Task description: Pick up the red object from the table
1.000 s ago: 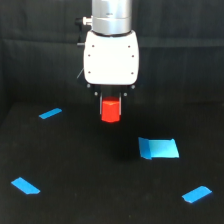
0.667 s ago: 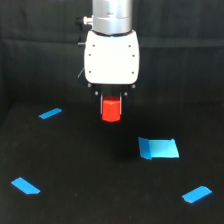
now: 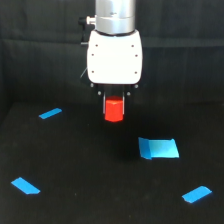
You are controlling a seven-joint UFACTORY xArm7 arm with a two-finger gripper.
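Observe the gripper [image 3: 114, 102]: its short jaws are closed against the red object [image 3: 113, 110], which protrudes directly below the white housing [image 3: 114, 56]. You see the block held above the table [image 3: 90, 170], apart from the surface. Four blue tape pieces [image 3: 159, 148] lie around it, none touching.

The hexagonal block [image 3: 113, 110] hangs directly under the claw [image 3: 114, 100], above the rear middle of the counter [image 3: 90, 165]. A tape strip [image 3: 50, 113] lies toward the exterior view's left of it. A larger tape patch [image 3: 159, 148] lies nearer the camera toward the exterior view's right. Two more tape strips lie at the front: one at the left [image 3: 25, 186], one at the right [image 3: 197, 194], well apart.
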